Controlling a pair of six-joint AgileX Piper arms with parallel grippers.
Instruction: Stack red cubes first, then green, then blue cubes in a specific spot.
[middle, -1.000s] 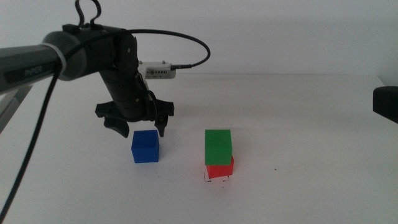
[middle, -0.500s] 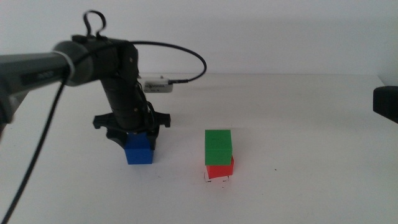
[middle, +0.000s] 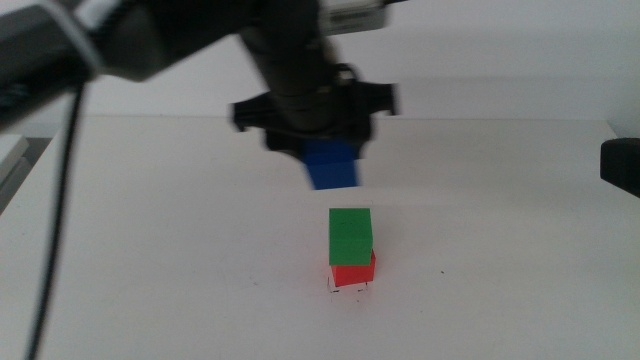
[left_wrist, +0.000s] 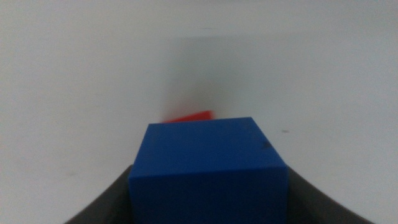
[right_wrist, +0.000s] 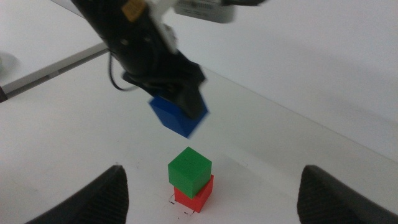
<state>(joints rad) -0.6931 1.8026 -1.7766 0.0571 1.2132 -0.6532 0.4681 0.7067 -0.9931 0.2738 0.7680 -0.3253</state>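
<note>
Middle view, near to far: marks of the spot (middle: 350, 288) on the white surface (middle: 150, 300), partly covered by the red cube (middle: 354, 273), which sits on them. Green cube (middle: 351, 236) rests on the red cube, its edges turned slightly off the red one's. Beyond and above, the left gripper (middle: 330, 165) grasps the blue cube (middle: 332, 167) between its fingers, carried in the air, clear of the stack and slightly left of it. Left wrist view confirms the grip: blue cube filling the near field, a red sliver just beyond it. Right gripper (right_wrist: 211, 186) waits with fingers released and spread wide, at the right edge of the surface, looking down on the stack.

Progress, as judged: red and green placed; blue lifted but not yet set down, so the last placement remains. Nothing lies between the blue cube and the stack. The slight twist of the green cube may call for careful alignment on placing.
</note>
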